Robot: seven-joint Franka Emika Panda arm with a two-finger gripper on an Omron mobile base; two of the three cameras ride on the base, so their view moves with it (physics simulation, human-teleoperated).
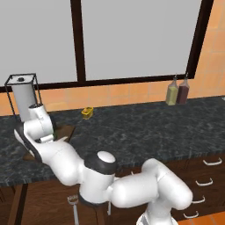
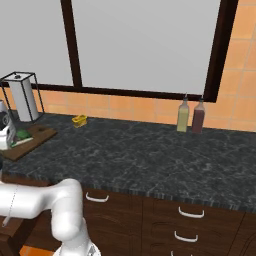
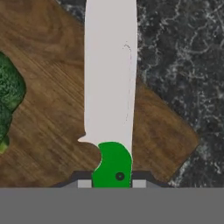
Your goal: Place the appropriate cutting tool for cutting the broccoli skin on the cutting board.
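In your hand view the knife (image 3: 109,87) runs straight up the picture, its long axis in line with the gripper (image 3: 112,183): green handle at the bottom between the finger tips, pale blade pointing up and away. The blade lies over the cutting board (image 3: 48,100), and its far end passes beyond the board's edge above the dark speckled counter (image 3: 183,57). You cannot tell from this view whether the knife touches the board or hangs just above it.

The broccoli (image 3: 8,98) sits on the board just left of the blade, apart from it.

In the left base view the arm reaches to the far left of the counter, the hand over the board (image 1: 66,131). Behind it stands a paper-towel roll in a wire holder (image 1: 22,94). A small yellow object (image 1: 87,112) lies on the counter near the board, and two bottles (image 1: 177,91) stand well apart to the right under the window (image 1: 132,39).

The jaws are nearly closed, gripping the green handle on both sides.
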